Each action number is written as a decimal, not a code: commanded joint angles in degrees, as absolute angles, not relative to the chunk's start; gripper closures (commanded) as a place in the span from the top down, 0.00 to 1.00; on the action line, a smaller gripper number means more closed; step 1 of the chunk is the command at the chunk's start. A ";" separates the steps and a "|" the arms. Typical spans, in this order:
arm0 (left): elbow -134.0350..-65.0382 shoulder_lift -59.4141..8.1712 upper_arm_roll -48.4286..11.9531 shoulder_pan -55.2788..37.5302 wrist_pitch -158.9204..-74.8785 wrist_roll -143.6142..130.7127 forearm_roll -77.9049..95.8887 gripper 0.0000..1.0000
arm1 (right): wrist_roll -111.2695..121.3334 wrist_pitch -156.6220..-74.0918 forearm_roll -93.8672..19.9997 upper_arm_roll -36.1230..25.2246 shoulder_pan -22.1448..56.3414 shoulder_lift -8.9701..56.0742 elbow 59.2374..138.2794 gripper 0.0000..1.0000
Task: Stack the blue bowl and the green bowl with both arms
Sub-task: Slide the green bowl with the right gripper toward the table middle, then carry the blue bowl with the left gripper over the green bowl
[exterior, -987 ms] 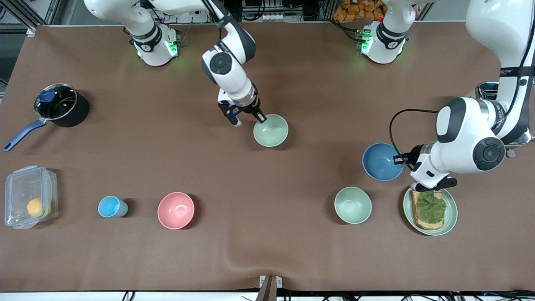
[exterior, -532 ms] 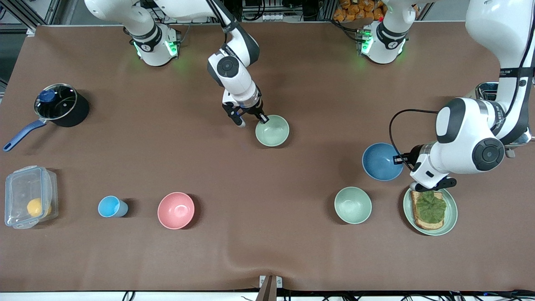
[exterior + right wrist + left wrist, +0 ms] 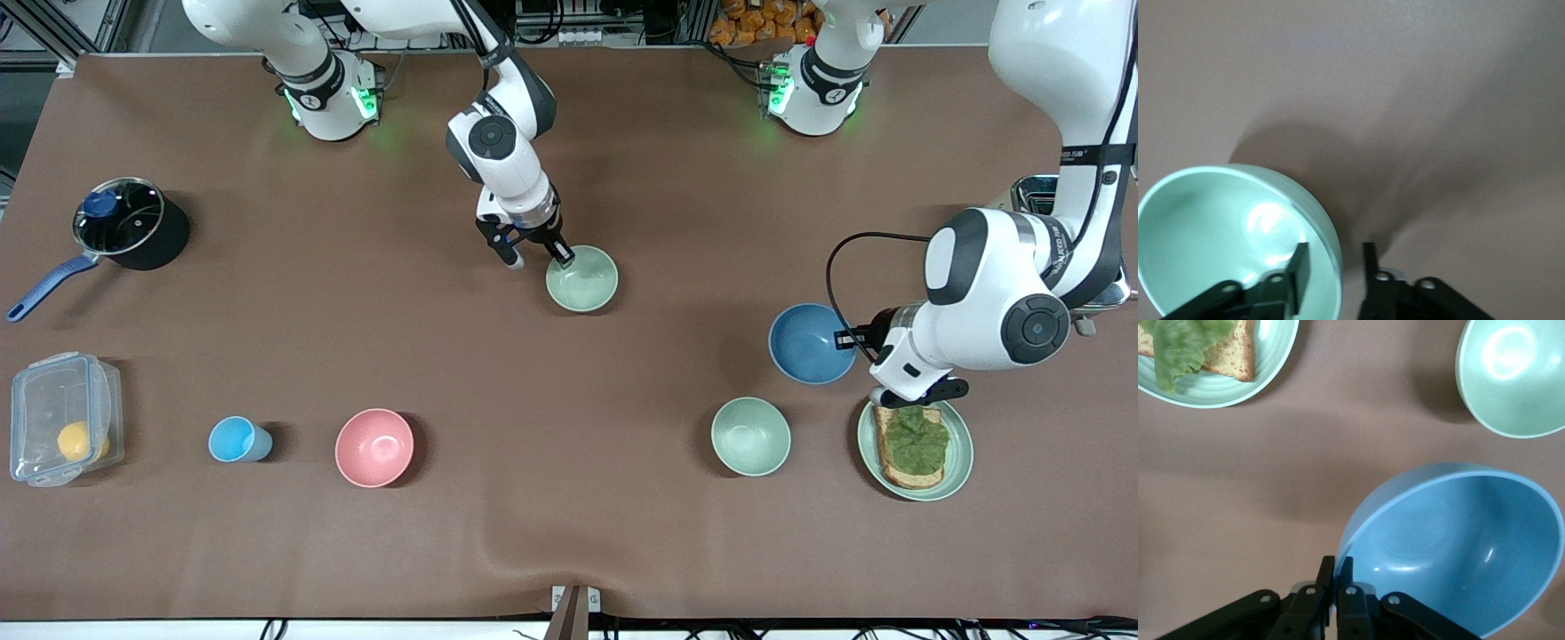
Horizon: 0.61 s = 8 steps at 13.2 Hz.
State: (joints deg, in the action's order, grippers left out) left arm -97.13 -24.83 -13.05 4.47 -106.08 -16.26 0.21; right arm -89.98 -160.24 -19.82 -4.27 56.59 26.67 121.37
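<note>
1. We start at the left end effector [image 3: 852, 339]: its fingers are clenched on the rim of the blue bowl [image 3: 807, 343], pinching the wall at the edge that faces the left arm's end of the table. In the left wrist view the blue bowl [image 3: 1458, 547] hangs tilted from the pinch, so we judge it lifted or nearly so.

2. The right end effector [image 3: 539, 257] straddles the rim of the green bowl [image 3: 581, 278], one finger inside and one outside, with a gap showing on both sides of the wall in the right wrist view (a loosened hold, not a pinch). That green bowl [image 3: 1231, 240] sits on the table [image 3: 622, 533] near the middle.

3. The relation that matters: from the held blue bowl, the green bowl lies toward the right arm's end of the table and farther from the front camera. The left arm carries; bowls have no long axis to align.

4. A second green bowl [image 3: 750, 436] sits nearer the front camera, beside the plate with toast [image 3: 916, 449], and is closer to the blue bowl (easy to confuse).
</note>
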 commanded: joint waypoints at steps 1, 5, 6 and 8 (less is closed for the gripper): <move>-96.24 -24.79 -13.18 3.61 -105.21 -19.23 1.76 0.00 | -92.02 -160.75 -20.39 -4.83 57.04 27.25 120.41 1.00; -96.06 -24.79 -13.18 0.36 -105.90 -22.49 2.98 0.00 | -91.93 -151.04 -20.39 -7.20 56.25 23.47 118.58 1.00; -96.06 -24.79 -13.18 0.18 -106.17 -22.76 4.38 0.00 | -91.93 -146.82 -20.39 -8.25 56.25 23.12 116.91 1.00; -95.98 -24.79 -13.10 -0.96 -106.43 -23.37 7.19 0.00 | -94.11 -137.51 -20.74 -10.62 56.25 22.50 114.10 1.00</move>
State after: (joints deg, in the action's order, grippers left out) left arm -96.64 -24.83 -13.41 -0.09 -106.29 -22.35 4.46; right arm -91.76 -144.85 -19.89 -9.01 56.39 24.09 116.10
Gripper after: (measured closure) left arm 0.947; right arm 0.000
